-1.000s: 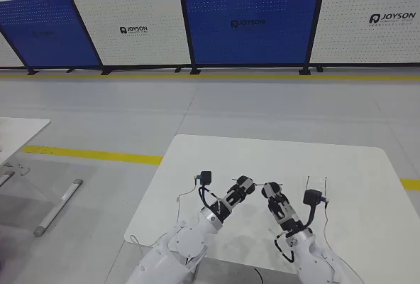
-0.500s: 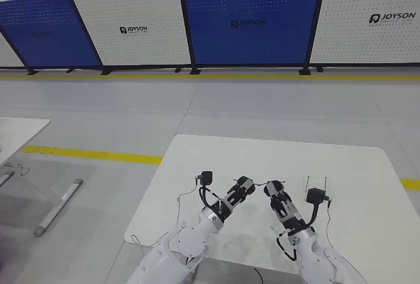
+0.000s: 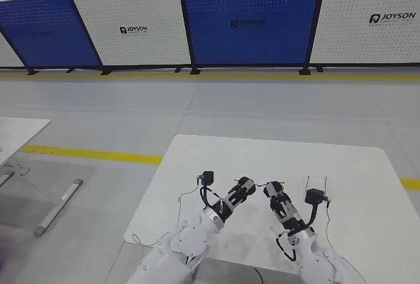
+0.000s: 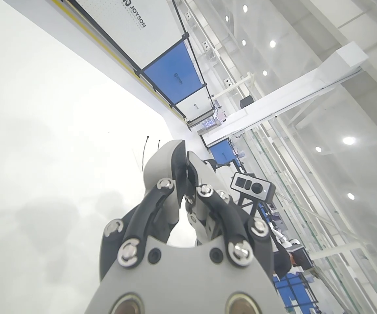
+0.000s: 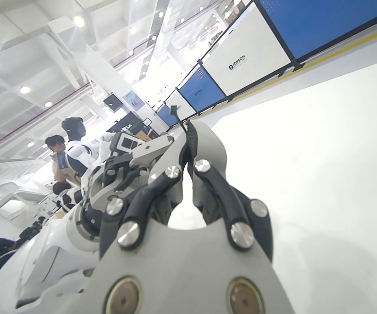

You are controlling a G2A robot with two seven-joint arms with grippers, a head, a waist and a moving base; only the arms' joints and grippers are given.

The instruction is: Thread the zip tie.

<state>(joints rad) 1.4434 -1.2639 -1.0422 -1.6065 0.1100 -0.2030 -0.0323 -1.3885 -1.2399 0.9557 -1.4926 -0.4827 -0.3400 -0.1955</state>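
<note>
- Found slim black plastic zip tie pinched in right gripper: fingers closed tight on the strap, small square head poking out past the fingertips.
- Found left gripper with fingers pressed together. Could not tell whether anything sits between the pads.
- Noted both grippers nearly tip to tip over the near middle of the flat white table, zip tie held there, off the surface.
- Logged two loose black zip ties lying side by side on the table, beside the right arm, apart from both grippers.
- Recorded blue and white perforated panels standing in a row beyond the table, each bearing a small logo with a line of lettering.
- Marked yellow floor line passing behind the table.
</note>
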